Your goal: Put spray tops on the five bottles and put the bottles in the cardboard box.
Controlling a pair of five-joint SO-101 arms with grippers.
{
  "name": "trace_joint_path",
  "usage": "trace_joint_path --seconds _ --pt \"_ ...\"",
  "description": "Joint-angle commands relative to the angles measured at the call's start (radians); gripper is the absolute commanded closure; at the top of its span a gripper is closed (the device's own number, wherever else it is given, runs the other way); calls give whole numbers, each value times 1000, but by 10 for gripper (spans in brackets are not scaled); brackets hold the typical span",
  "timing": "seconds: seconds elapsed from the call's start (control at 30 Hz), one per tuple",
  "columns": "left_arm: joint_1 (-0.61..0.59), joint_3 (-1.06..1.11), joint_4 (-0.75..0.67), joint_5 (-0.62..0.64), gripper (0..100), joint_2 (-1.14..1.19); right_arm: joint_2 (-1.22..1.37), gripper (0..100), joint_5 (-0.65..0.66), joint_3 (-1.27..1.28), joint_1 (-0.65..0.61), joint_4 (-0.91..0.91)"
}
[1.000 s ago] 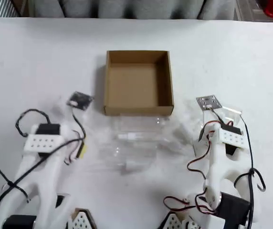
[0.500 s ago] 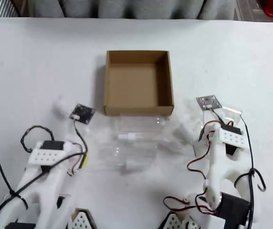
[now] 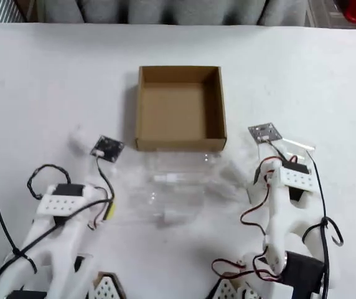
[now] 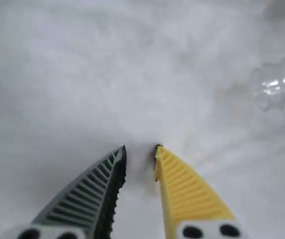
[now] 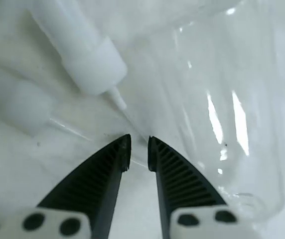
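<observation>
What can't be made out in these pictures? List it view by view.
High view: the bottles are clear plastic on the white table; their number and which carry tops cannot be told.
Left wrist view: a clear bottle is blurred and cut off by the edge; capped or not, cannot tell.
Right wrist view: the spray top is cut off by the edge; whether it sits on a bottle cannot be told.
</observation>
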Motion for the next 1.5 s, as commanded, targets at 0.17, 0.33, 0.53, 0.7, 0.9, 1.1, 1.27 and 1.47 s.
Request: trace_joint_path --seconds 0.17,0.33,0.53,0.7,0.9,1.1,1.27,1.47 --pt "10 32 8 6 886 5 -22 955 -9 12 -10 -12" --pt "10 32 8 6 886 5 -22 954 -6 11 13 -13" --pt "10 32 8 6 886 5 -21 953 -5 11 16 -12" --pt "10 32 8 6 886 5 -21 953 -3 11 15 -13" --pt "10 32 8 6 886 5 -24 954 -2 15 -2 -5" --pt "10 32 8 6 886 5 -28 957 -2 17 4 -4" --pt "10 32 8 6 886 5 -30 957 -2 17 4 8" --pt "10 32 8 6 886 5 -30 957 -2 18 5 10"
